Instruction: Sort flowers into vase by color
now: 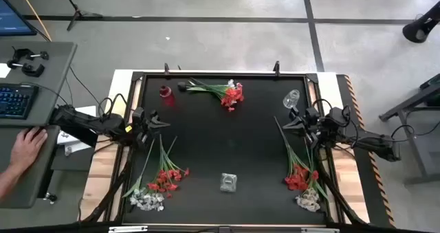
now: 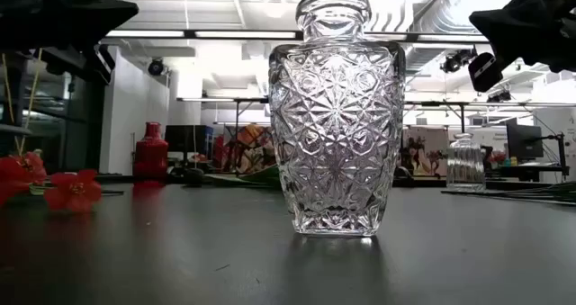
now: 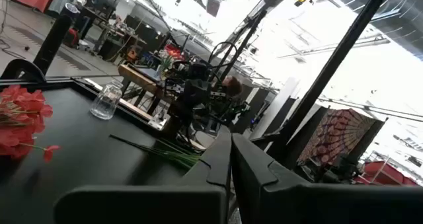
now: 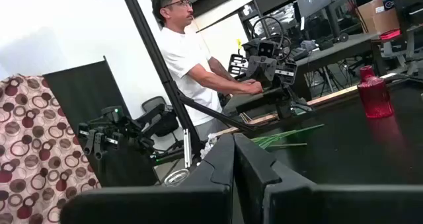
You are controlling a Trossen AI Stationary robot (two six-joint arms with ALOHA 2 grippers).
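Three bunches of flowers lie flat on the black table top: one with red blossoms at the far middle [image 1: 225,93], one with red and white blossoms near left [image 1: 159,180], one near right [image 1: 301,172]. A red vase [image 1: 166,95] stands far left, a small clear vase [image 1: 292,99] far right, and a cut-glass vase [image 2: 335,116] near the front middle. My left gripper [image 1: 167,122] hovers shut at the left side, above the near-left bunch's stems. My right gripper [image 1: 284,125] hovers shut at the right side, above the near-right bunch's stems. Both hold nothing.
A raised frame [image 1: 220,73] runs round the black table top. A person's hand [image 1: 27,147] rests on a side desk left of the table, next to a keyboard [image 1: 15,99]. The person [image 4: 192,59] also shows in the right wrist view, beyond the table.
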